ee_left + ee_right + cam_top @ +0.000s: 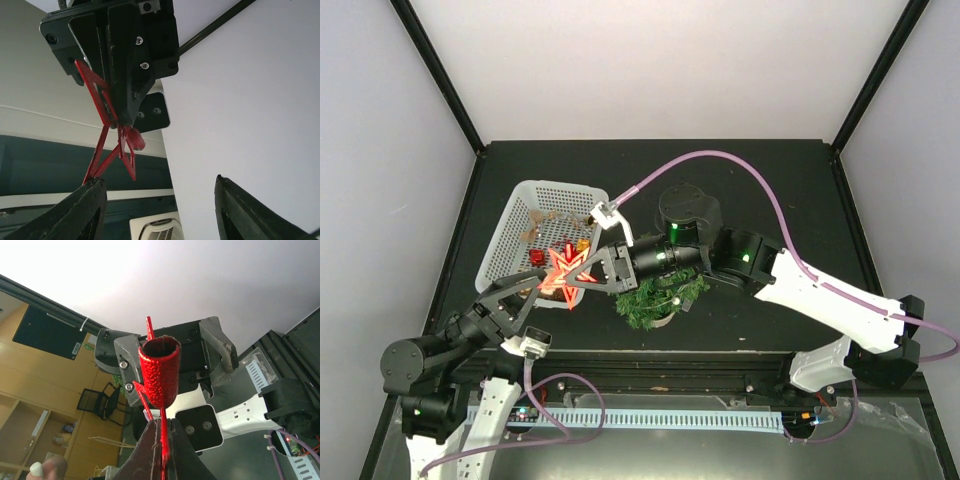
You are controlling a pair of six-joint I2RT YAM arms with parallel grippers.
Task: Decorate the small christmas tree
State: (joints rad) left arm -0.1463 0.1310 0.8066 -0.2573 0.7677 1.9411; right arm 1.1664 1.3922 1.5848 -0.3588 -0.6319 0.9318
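Tree: small christmas tree [658,298] in a white pot, mid-table, under the right arm's wrist, just right of the basket [525,205].
Right gripper [585,272]: clamped on the red star [562,268], over the basket's near right corner.
Left gripper [542,285]: jaws apart, at the star's near-left side.

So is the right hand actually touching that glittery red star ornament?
Touching. The right wrist view shows the right hand pinched shut on the thin edge of the glittery red star ornament.
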